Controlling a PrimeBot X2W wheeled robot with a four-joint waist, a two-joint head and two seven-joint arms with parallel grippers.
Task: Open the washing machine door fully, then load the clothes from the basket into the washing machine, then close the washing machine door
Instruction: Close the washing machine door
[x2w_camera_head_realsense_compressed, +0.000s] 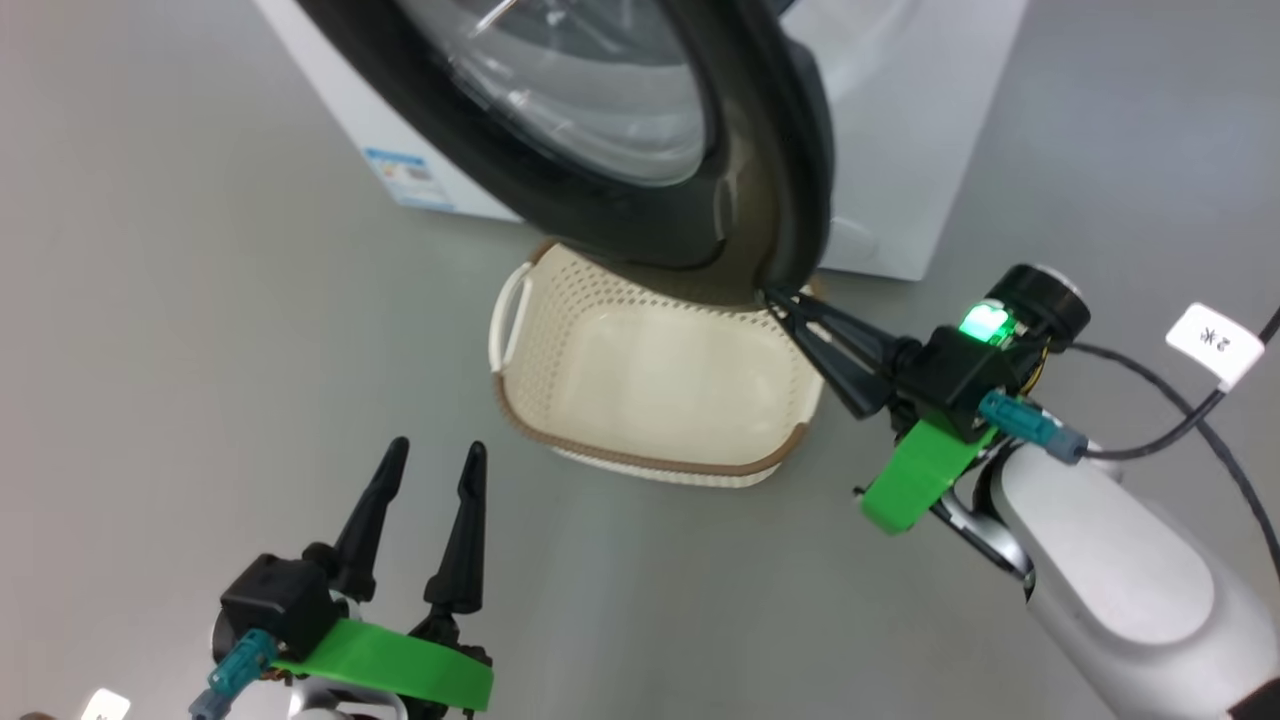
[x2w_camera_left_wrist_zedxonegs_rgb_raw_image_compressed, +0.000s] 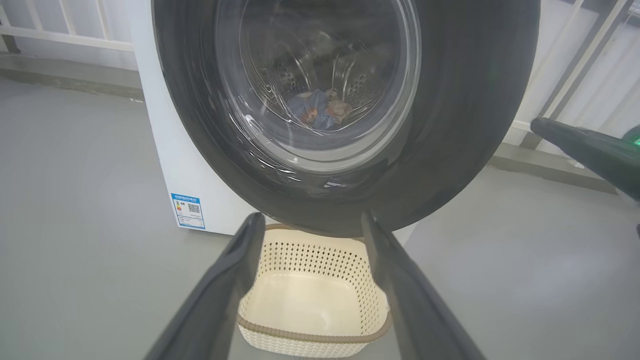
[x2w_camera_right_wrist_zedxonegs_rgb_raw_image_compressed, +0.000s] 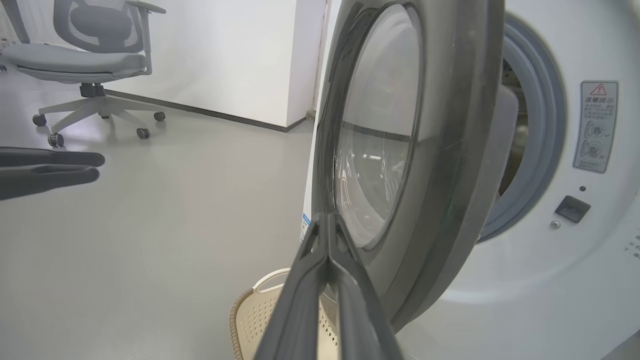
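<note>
The washing machine door (x2w_camera_head_realsense_compressed: 760, 150), with its black rim and bulging glass, stands partly open over the cream basket (x2w_camera_head_realsense_compressed: 650, 380), which holds nothing. My right gripper (x2w_camera_head_realsense_compressed: 772, 296) is shut, its tips against the lower edge of the door rim (x2w_camera_right_wrist_zedxonegs_rgb_raw_image_compressed: 425, 150); in the right wrist view that gripper (x2w_camera_right_wrist_zedxonegs_rgb_raw_image_compressed: 327, 217) rests on the door's outer face. My left gripper (x2w_camera_head_realsense_compressed: 437, 450) is open above the floor, short of the basket (x2w_camera_left_wrist_zedxonegs_rgb_raw_image_compressed: 310, 295). Through the glass, blue and cream clothes (x2w_camera_left_wrist_zedxonegs_rgb_raw_image_compressed: 320, 110) lie in the steel drum. The white washing machine (x2w_camera_right_wrist_zedxonegs_rgb_raw_image_compressed: 575, 280) shows its grey-blue gasket (x2w_camera_right_wrist_zedxonegs_rgb_raw_image_compressed: 547, 125).
Grey floor spreads around the machine and basket (x2w_camera_right_wrist_zedxonegs_rgb_raw_image_compressed: 250, 315). An office chair (x2w_camera_right_wrist_zedxonegs_rgb_raw_image_compressed: 90, 55) stands far off by a white wall. My left gripper's fingers (x2w_camera_right_wrist_zedxonegs_rgb_raw_image_compressed: 50, 170) show at the right wrist view's left edge. A black cable (x2w_camera_head_realsense_compressed: 1200, 420) trails by my right forearm.
</note>
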